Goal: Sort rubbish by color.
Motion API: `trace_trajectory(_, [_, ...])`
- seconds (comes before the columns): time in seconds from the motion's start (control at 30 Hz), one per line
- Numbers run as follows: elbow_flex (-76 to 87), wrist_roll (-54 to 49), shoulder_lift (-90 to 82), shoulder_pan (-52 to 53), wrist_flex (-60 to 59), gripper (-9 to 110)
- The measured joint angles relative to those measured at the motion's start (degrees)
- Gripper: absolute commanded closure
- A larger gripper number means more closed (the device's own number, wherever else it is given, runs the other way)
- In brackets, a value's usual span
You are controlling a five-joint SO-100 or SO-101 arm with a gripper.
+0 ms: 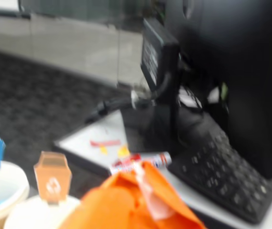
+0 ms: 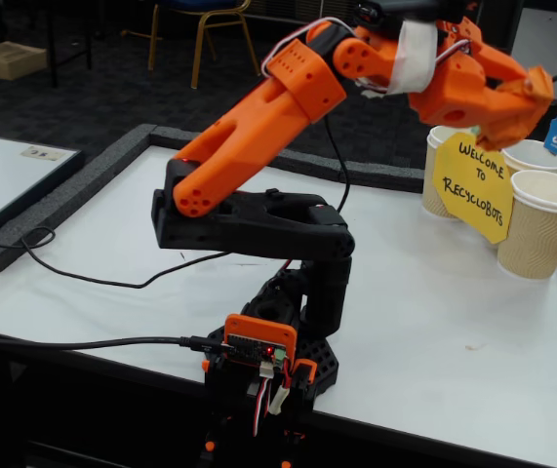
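My orange gripper (image 2: 530,99) hangs high over the paper cups at the right of the fixed view. In the blurred wrist view the gripper (image 1: 143,172) fills the bottom middle. Its jaws look closed together, and I cannot make out any rubbish between them. A pale strip runs along one finger. A cup with an orange recycling tag (image 2: 541,229) stands nearest. A cup with a blue tag (image 2: 537,154) stands behind it, and a third cup (image 2: 440,171) to its left. In the wrist view the blue-tagged cup (image 1: 2,191) and the orange-tagged cup (image 1: 35,214) sit at the bottom left.
A yellow "Welcome to Recyclobots" sign (image 2: 473,185) leans on the cups. The arm's black base (image 2: 278,322) stands at the white table's front edge, with a black cable (image 2: 93,278) trailing left. The wrist view shows a keyboard (image 1: 221,171) and monitor stand (image 1: 159,95) on another table.
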State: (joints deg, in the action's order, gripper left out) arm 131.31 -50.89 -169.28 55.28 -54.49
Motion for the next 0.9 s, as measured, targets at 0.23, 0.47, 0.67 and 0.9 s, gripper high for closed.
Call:
trace_trajectory(0.23, [0.1, 0.0, 4.2, -5.0, 2.5, 101])
trace_trajectory(0.47, [0.1, 0.0, 4.2, -12.7, -1.3, 101])
trace_trajectory(0.67, [0.1, 0.1, 4.2, -18.5, -4.3, 101])
trace_trajectory(0.9, [-0.3, 0.1, 4.2, -23.2, -5.1, 101])
